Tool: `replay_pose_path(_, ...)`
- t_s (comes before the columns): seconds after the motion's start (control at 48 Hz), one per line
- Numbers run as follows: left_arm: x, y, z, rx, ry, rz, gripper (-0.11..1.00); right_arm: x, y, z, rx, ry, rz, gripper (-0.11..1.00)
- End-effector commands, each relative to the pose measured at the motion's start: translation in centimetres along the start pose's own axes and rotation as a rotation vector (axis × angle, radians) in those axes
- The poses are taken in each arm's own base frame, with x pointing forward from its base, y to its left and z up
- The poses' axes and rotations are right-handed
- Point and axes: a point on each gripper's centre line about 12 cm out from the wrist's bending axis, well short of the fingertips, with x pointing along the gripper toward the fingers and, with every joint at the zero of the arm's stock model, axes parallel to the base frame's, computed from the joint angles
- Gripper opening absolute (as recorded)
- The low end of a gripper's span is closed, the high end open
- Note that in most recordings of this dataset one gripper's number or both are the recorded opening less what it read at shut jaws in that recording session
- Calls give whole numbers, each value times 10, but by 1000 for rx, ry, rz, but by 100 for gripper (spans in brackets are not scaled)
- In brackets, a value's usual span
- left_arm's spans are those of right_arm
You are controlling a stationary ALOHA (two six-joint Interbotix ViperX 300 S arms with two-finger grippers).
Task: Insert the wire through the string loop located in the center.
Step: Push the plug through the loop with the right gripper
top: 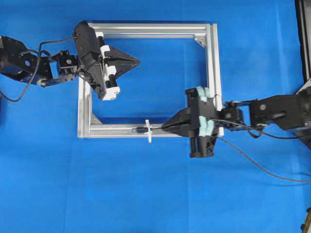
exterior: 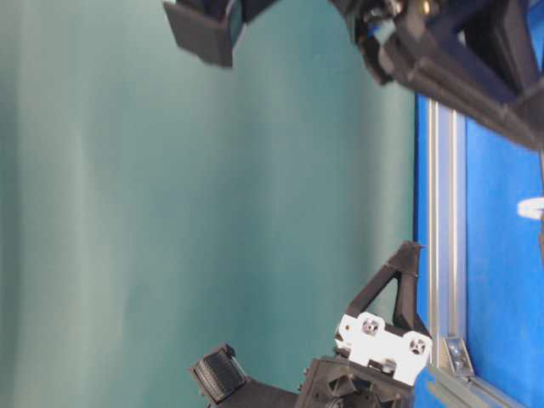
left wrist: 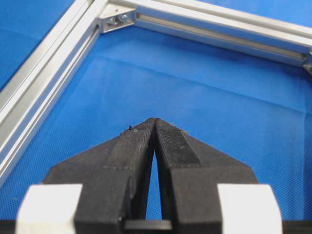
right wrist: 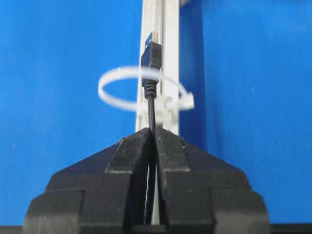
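Wire [right wrist: 152, 105] plug sits beyond the string loop [right wrist: 114, 92], its wire pinched in my right gripper [right wrist: 152, 134].
I judge the threading under way: I should advance straight along the frame bar [right wrist: 168, 29], keeping the wire level and off the loop's band. Left gripper [left wrist: 155, 123] is clenched on nothing inside the frame.

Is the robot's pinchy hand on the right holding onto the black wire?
Touching. The right wrist view shows the right gripper shut on the wire, which rises from between its fingertips through the string loop.
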Motion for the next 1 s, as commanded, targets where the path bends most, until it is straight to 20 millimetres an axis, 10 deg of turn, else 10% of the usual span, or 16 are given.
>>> replay_pose_path(0.0, -3, -4, 15, 2, -45, -13, 0, 5, 3, 14, 0, -44, 8, -2)
replay_pose_path(0.979, -5, -20, 10, 12, -33, -54, 0, 17, 5, 20, 1, -54, 10, -2)
